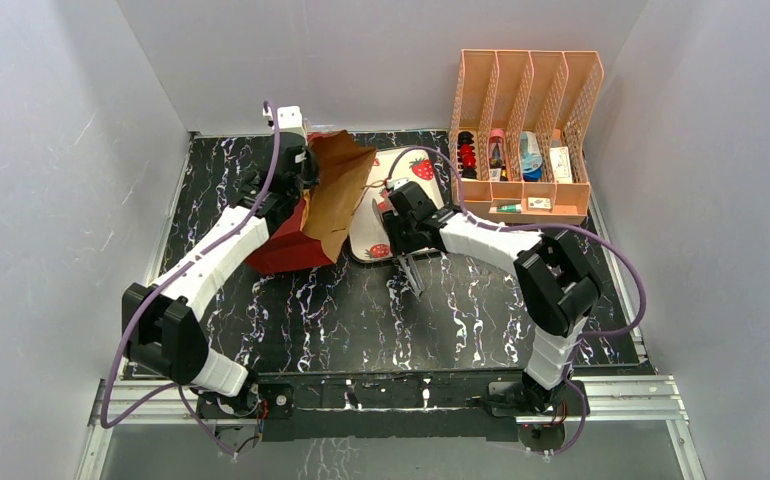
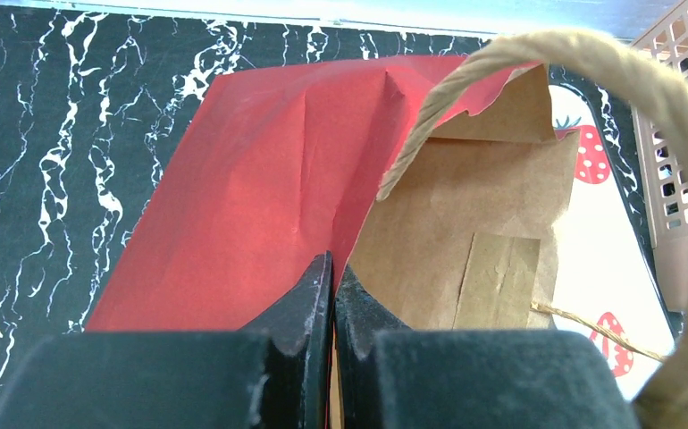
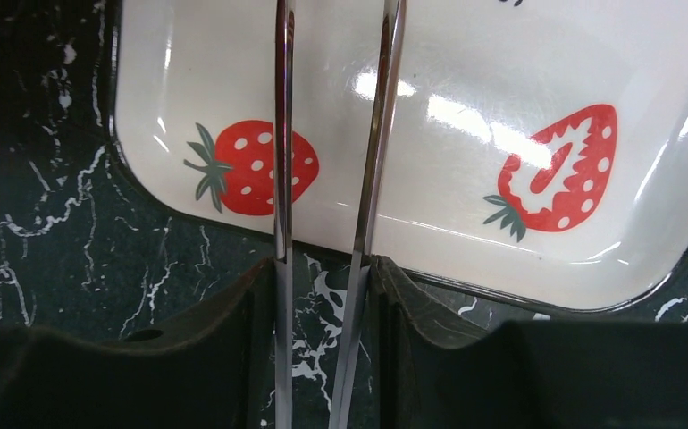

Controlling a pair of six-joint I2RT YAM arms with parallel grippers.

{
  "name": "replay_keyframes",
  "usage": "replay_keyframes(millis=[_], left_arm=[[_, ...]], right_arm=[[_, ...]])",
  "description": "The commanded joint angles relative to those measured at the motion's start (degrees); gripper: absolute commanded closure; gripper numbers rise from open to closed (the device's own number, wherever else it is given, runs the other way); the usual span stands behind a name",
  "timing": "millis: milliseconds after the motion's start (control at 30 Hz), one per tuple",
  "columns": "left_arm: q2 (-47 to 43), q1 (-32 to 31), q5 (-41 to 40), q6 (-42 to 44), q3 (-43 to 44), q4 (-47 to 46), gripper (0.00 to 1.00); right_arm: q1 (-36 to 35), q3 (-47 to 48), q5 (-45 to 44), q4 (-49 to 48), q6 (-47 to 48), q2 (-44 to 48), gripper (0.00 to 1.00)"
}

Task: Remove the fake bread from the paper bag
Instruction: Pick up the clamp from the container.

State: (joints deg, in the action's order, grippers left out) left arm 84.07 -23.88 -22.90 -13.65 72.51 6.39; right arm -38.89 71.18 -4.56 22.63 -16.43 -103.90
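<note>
The end effector (image 3: 323,279) fills the bottom of the frame, its two black fingers (image 3: 233,313) pressed against the outer faces of a pair of metal tongs (image 3: 281,134). The two thin, shiny arms of the tongs run upward, nearly parallel with a narrow gap between them, across a white tray (image 3: 448,206). A whole strawberry (image 3: 253,168) is printed left of the arms, a halved strawberry (image 3: 562,170) to their right. The tray rests on a black, white-veined surface (image 3: 37,179).
</note>
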Motion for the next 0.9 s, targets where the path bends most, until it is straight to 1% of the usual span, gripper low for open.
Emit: replay_keyframes(millis=[0, 233, 400, 667, 833, 867], left_arm=[[-1.0, -0.8, -2.1, -1.2, -1.5, -1.4, 1.00], [-1.6, -1.1, -2.8, -1.0, -3.1, -1.7, 1.00], [-2.7, -1.1, -3.8, -0.8, -4.7, -2.0, 1.00], [-5.5, -1.2, -4.3, -1.6, -8.5, -4.0, 1.00], [-5.4, -1.4, -3.9, -2.3, -8.7, -4.7, 1.00], [-6.7, -1.6, -4.0, -2.4, -8.7, -4.8, 1.00]], right_arm=[[0.1, 3.6, 0.4, -1.0, -1.1, 6.0, 0.78], [0.1, 3.0, 0.5, 1.1, -1.3, 8.0, 0.79], [0.1, 1.9, 2.8, 0.5, -2.1, 9.8, 0.79], [0.0, 4.2, 4.8, 2.6, -3.0, 9.2, 0.81], [0.0, 6.0, 4.9, 3.6, -3.0, 8.6, 0.82], [0.0, 6.2, 5.0, 3.5, -3.1, 8.4, 0.82]])
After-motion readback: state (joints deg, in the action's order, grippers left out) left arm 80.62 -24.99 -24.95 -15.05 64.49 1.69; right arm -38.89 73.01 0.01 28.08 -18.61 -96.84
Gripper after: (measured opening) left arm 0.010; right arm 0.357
